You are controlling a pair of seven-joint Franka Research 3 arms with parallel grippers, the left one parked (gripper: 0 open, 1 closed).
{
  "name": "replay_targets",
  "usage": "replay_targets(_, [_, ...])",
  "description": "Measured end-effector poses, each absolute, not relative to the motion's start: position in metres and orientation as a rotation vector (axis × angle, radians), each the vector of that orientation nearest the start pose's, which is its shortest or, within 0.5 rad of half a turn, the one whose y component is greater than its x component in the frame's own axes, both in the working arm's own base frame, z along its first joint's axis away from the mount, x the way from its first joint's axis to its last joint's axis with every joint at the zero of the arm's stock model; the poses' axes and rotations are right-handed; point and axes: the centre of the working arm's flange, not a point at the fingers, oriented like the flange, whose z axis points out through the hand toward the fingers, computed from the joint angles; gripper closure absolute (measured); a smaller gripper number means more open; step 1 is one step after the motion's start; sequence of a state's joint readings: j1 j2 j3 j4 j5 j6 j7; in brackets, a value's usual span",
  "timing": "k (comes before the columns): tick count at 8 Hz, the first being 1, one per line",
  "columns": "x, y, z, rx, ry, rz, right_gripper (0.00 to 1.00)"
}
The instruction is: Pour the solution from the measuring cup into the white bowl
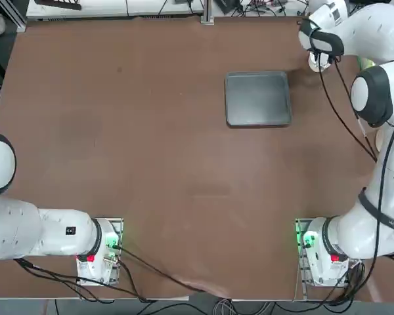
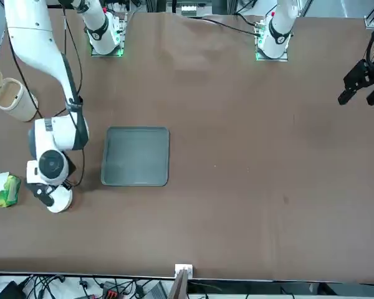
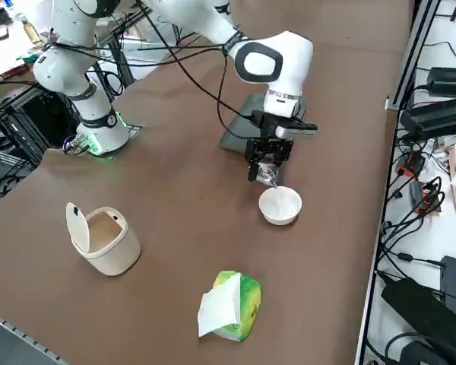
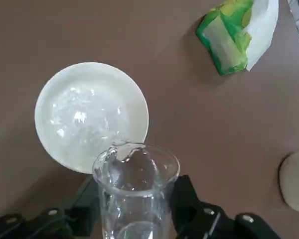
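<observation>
Going left to right in the right side view, you see first the cream-white round container [image 3: 114, 247] with its lid open, standing on the brown table [image 3: 167, 198]. Next is the green-and-white soft packet [image 3: 247, 304], then the grey rectangular tray [image 3: 232, 142], partly behind the arm. After this, your right tool [image 4: 135, 205] is pinching the small transparent measuring cup [image 4: 134, 191] between its two fingers. The cup's mouth is at the edge of the small round white bowl [image 4: 89, 117], whose inside shows bright, glassy reflections.
</observation>
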State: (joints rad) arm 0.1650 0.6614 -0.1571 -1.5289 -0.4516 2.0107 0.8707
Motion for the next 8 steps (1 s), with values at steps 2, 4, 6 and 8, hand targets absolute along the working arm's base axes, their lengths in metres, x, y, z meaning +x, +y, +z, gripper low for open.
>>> replay_targets(2, [0.694,-0.014,0.271,2.555,-0.742,0.024,0.26])
replay_targets(4, [0.693,-0.021,0.272,2.588,-0.709,-0.022,0.26])
replay_targets(6, [0.691,-0.027,0.271,2.6,-0.661,-0.057,0.26])
replay_targets(8, [0.69,-0.036,0.27,2.621,-0.598,-0.091,0.26])
